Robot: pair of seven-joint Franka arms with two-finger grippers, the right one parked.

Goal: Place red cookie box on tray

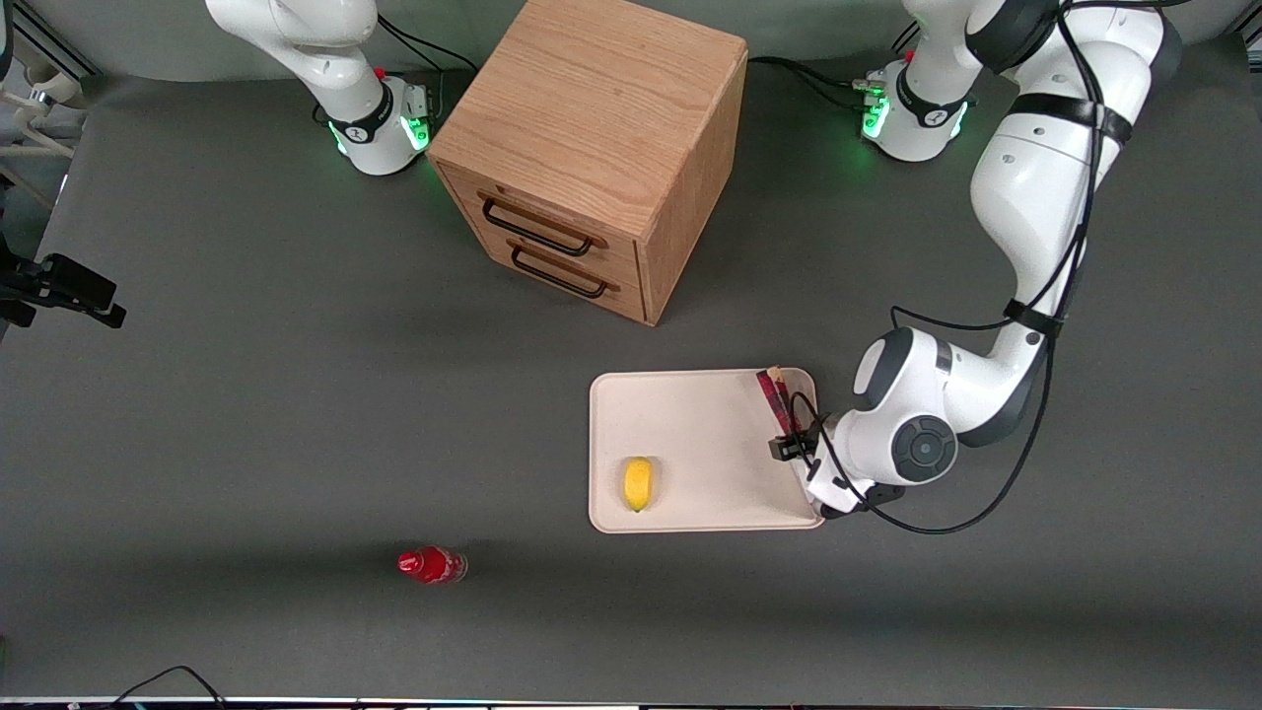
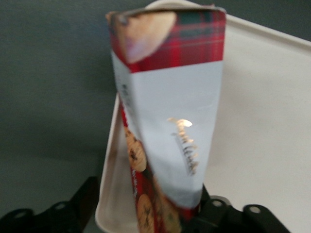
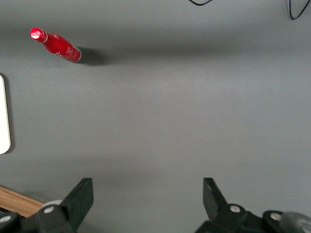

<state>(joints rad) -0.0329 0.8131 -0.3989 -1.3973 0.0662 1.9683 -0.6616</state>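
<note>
Pincer [image 1: 801, 456] clenched on red cookie box [image 1: 777, 399], right of frame centre; box's long axis runs along tray [image 1: 690, 434] edge nearest working arm, over rim.

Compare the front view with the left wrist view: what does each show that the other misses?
Only the front view shows the lemon on the tray, the red bottle on the table and the wooden drawer cabinet. Only the left wrist view shows the red cookie box's white panel and cookie pictures up close. Both show the box in the gripper over the tray's edge toward the working arm.
</note>
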